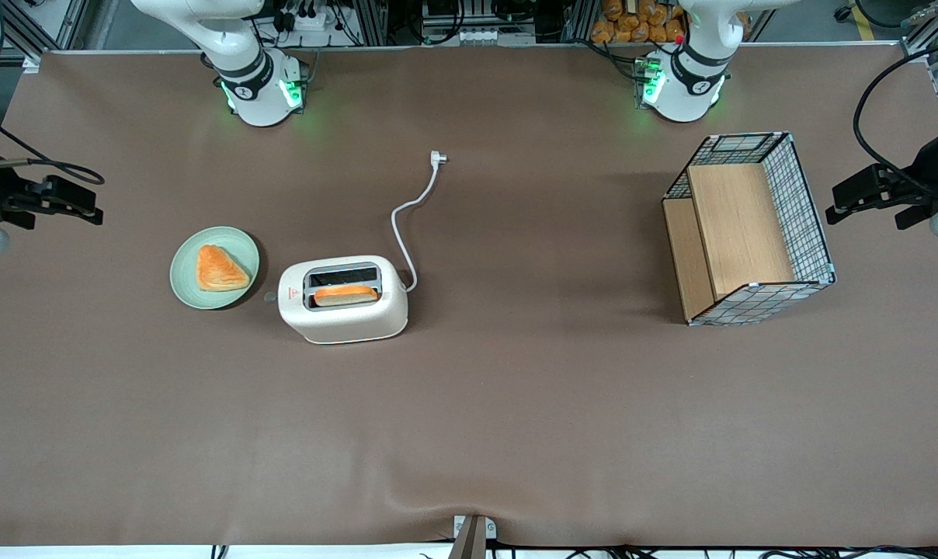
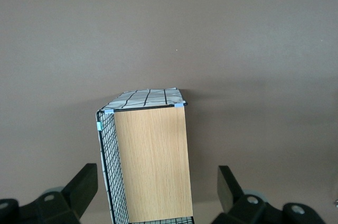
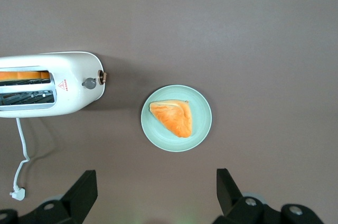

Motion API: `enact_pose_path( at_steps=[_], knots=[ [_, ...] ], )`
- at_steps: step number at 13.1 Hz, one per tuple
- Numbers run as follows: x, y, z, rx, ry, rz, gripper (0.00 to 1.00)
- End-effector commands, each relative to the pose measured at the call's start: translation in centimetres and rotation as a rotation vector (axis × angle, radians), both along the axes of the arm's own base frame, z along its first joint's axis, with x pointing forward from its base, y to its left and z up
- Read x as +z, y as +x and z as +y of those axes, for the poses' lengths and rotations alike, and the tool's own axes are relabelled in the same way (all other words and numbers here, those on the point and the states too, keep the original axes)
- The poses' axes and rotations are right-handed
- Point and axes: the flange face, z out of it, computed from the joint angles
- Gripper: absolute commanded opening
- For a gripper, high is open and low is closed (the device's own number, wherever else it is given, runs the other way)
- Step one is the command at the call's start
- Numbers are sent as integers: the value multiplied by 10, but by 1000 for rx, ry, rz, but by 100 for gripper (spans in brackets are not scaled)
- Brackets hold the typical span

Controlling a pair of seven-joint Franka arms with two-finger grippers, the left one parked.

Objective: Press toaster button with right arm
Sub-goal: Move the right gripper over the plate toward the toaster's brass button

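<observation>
Seeing my gripper (image 3: 153,195) w/ fingers (image 3: 82,189) spread wide, holding nothing, high above the table (image 1: 515,404), well apart from the toaster (image 1: 343,299). Toaster button (image 3: 90,83) faces the plate (image 1: 185,289); 1 toast slice (image 1: 345,294) in the slot.

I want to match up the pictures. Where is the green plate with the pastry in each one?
Front view: the green plate sits beside the toaster, at its button end, toward the working arm's end of the table.
Right wrist view: the plate lies under the open gripper, beside the toaster's button end.
Left wrist view: not in it; only the wire basket shows.
Shared landmark: the toaster, in the front and right wrist views.
</observation>
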Motion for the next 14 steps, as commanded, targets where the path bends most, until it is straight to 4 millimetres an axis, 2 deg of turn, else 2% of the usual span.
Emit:
enact_pose_path(
  at_steps=[1,3,4,5,6,14],
  knots=[
    [-14,2,6,6,61,34,94],
    [-33,5,10,3,105,72,47],
    [-43,8,12,6,115,90,28],
    [-52,10,14,7,122,105,11],
    [-60,14,17,6,150,119,0],
    [-160,47,42,59,294,235,0]
  ],
)
